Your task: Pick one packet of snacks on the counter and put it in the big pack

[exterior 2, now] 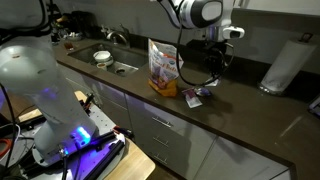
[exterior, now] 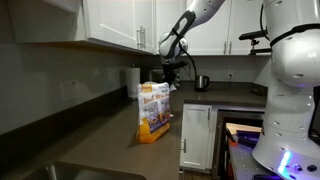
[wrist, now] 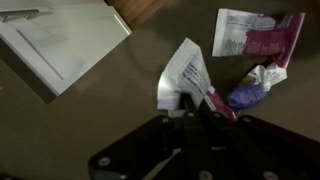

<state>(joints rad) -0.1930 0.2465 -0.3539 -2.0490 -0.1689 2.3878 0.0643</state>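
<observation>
My gripper (wrist: 192, 103) is shut on a small snack packet (wrist: 187, 72), white with a magenta edge, and holds it above the dark counter (wrist: 90, 130). In an exterior view the gripper (exterior 2: 215, 72) hangs above two more packets (exterior 2: 197, 97) on the counter, to the right of the big pack (exterior 2: 164, 68). The wrist view shows those packets: a white and pink one (wrist: 250, 35) and a crumpled purple one (wrist: 250, 90). The big pack (exterior: 153, 110) stands upright, orange below and whitish on top, with the gripper (exterior: 171, 72) just behind it.
A white paper-towel roll (exterior 2: 283, 66) stands at the back of the counter. A sink (exterior 2: 113, 64) with a bowl lies beyond the big pack. A kettle (exterior: 202, 82) sits farther along. White cabinets hang above and stand below the counter.
</observation>
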